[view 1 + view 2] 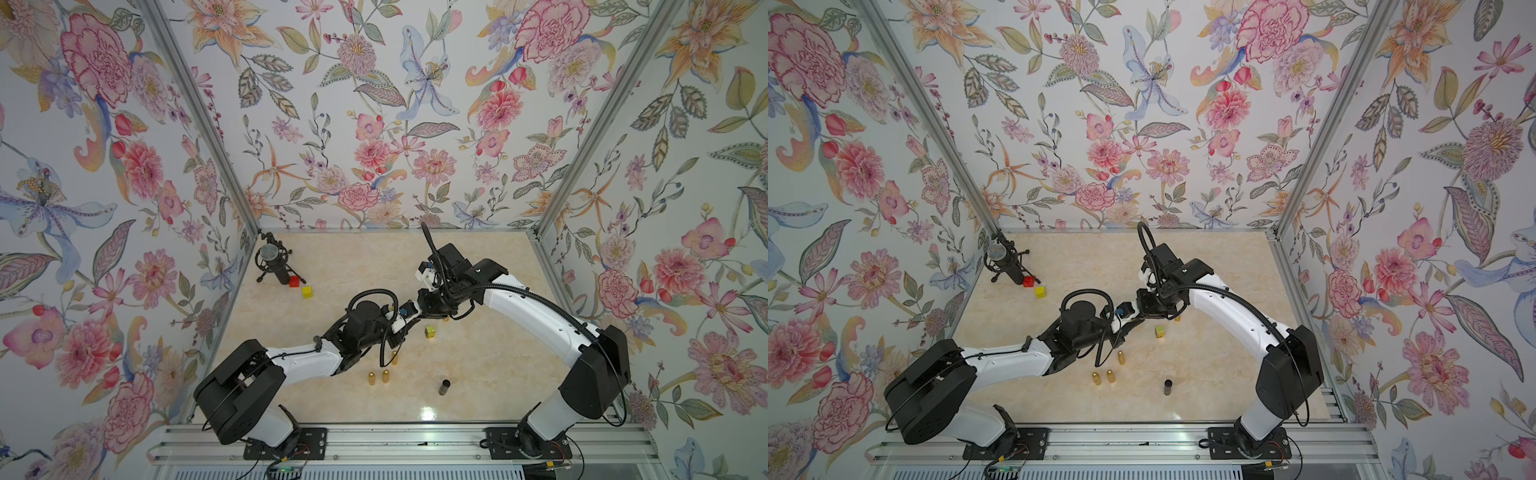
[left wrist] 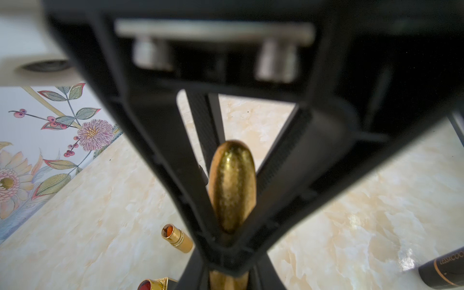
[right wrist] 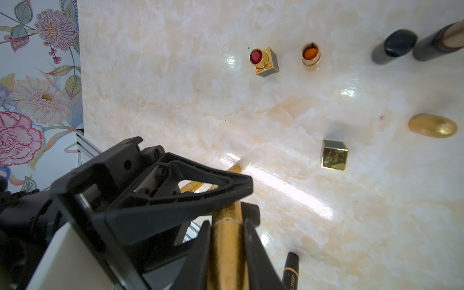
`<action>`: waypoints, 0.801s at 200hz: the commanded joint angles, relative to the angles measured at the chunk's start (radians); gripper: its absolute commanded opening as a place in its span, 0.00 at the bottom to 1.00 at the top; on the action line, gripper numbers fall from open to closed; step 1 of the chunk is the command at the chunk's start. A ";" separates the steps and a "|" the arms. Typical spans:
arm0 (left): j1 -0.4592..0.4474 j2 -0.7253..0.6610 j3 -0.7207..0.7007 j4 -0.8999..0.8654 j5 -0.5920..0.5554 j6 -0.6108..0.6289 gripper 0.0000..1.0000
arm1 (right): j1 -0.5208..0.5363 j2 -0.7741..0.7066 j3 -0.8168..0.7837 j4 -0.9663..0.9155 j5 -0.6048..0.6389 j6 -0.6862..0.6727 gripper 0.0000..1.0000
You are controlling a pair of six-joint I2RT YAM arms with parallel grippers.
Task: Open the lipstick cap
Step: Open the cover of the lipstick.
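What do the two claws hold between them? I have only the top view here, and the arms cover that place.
Observer: In the left wrist view, the left claw is shut on a gold cap, glittery, with a rounded end.
Operator: And what does the right claw hold?
Observer: In the right wrist view, the right claw grips the smooth gold tube of the same lipstick.
Operator: Is the cap already off?
Observer: Not yet. The right wrist view shows the cap sitting flush on the tube, with no gap between them.
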 commanded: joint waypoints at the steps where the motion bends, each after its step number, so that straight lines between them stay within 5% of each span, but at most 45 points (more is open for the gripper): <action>1: -0.002 -0.003 0.014 0.031 -0.005 -0.010 0.16 | -0.003 -0.013 0.021 -0.018 0.000 -0.005 0.23; 46: 0.020 -0.020 -0.013 0.073 0.013 -0.045 0.05 | -0.009 -0.034 0.023 0.000 0.025 0.001 0.36; 92: 0.025 -0.026 -0.016 0.042 0.010 -0.037 0.02 | -0.008 -0.067 0.030 0.024 0.067 0.004 0.37; 160: 0.026 -0.031 -0.014 0.025 -0.002 -0.028 0.02 | -0.010 -0.070 0.021 0.034 0.063 0.006 0.23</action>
